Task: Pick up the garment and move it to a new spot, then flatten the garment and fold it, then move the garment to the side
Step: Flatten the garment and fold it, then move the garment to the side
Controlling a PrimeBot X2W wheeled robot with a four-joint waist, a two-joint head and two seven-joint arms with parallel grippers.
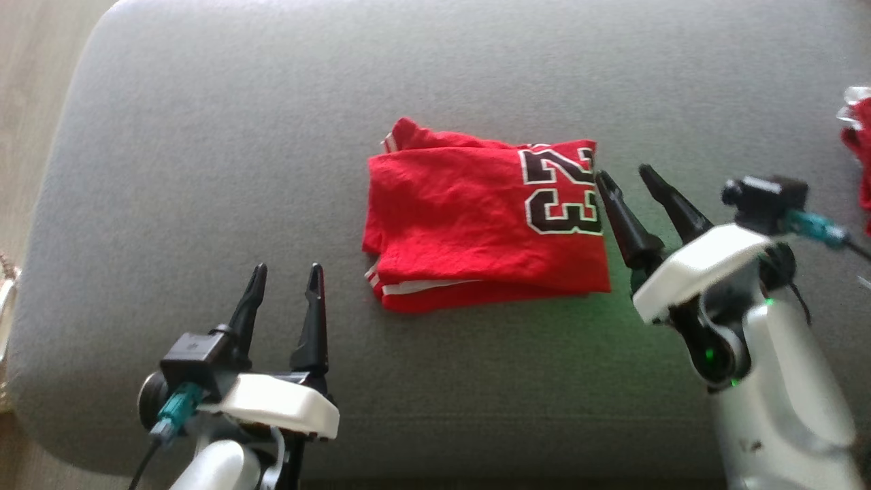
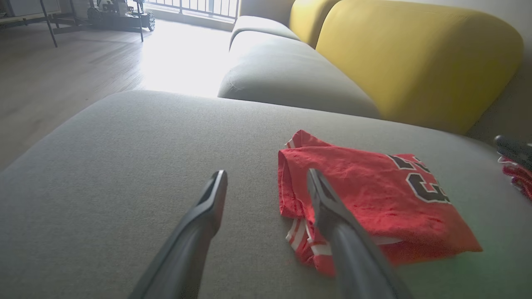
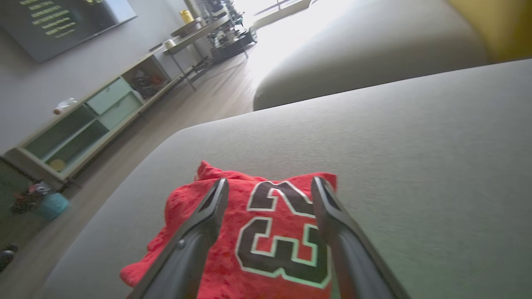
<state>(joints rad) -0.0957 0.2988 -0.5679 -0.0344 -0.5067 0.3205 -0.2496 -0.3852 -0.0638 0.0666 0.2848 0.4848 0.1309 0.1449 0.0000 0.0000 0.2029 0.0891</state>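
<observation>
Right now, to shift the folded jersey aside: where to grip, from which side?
Probably pinch the edge by the 23 on the jersey, from the robot's right: it lies flat, folded, and the open right tool sits beside that edge.

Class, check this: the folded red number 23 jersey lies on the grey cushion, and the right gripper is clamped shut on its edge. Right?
No. The head view shows the right gripper open beside the edge of the jersey, gripping nothing. The jersey does lie folded on the grey cushion.
</observation>
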